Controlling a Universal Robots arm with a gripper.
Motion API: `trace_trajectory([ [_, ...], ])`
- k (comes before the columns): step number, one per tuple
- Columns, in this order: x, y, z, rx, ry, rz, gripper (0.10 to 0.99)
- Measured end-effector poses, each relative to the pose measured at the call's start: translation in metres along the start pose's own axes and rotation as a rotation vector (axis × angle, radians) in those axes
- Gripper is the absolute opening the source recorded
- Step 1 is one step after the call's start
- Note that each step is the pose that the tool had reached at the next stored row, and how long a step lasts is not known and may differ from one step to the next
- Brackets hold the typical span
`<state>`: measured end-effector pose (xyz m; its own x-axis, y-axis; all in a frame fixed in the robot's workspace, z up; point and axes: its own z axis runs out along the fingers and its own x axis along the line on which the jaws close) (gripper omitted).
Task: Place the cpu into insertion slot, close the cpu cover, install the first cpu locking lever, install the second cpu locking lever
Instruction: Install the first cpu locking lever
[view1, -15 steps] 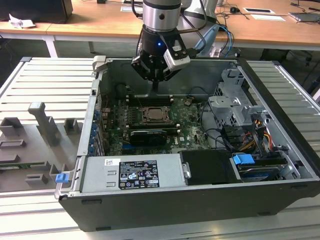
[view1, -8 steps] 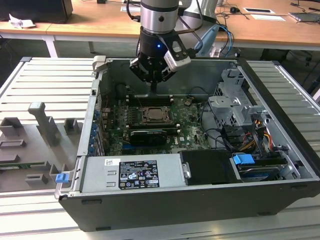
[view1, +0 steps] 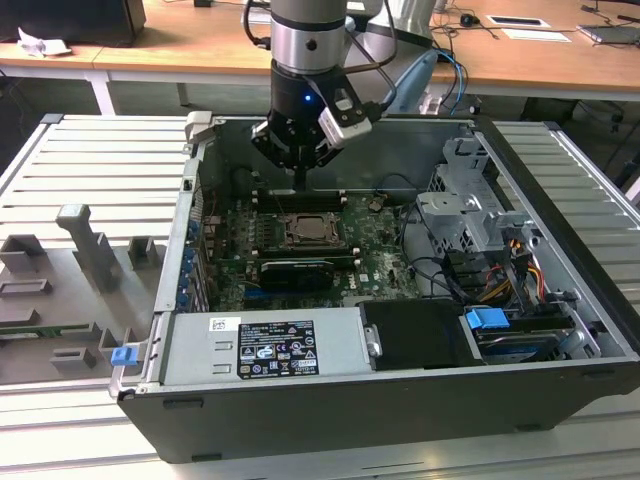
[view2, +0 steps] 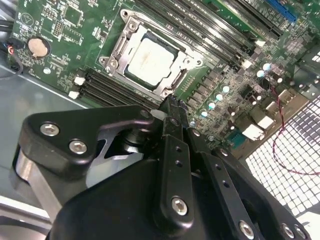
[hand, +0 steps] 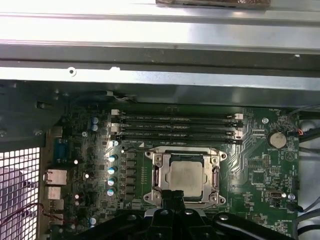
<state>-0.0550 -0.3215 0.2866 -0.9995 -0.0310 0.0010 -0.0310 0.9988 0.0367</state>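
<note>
My jaws are pressed together and pinch nothing. They hang inside the open computer case (view1: 400, 405), which stands on the ribbed counter (view1: 70, 160). In both wrist views their tips sit right at one edge of the insertion slot (view1: 291, 236) on the green motherboard (hand: 260, 167); I cannot tell whether they touch it. The cpu (view2: 151, 60) lies flat in that slot, pale face up. The cpu cover (hand: 157, 175) is down around it, its silver frame bordering the chip on all sides. Black memory strips (hand: 175, 127) run alongside the slot, and a coin battery (hand: 276, 139) sits near one corner of the board.
</note>
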Motion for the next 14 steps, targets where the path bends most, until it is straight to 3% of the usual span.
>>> trace_trajectory([
  [10, 0.0048, 0.0001, 0.0032, 0.0, -0.0002, 0.0, 0.106],
  [12, 0.0082, 0.0001, 0.0034, -0.001, -0.0001, 0.0, 0.106],
  [14, 0.0171, 0.0009, 0.0049, -0.001, -0.0004, 0.0, 0.106],
])
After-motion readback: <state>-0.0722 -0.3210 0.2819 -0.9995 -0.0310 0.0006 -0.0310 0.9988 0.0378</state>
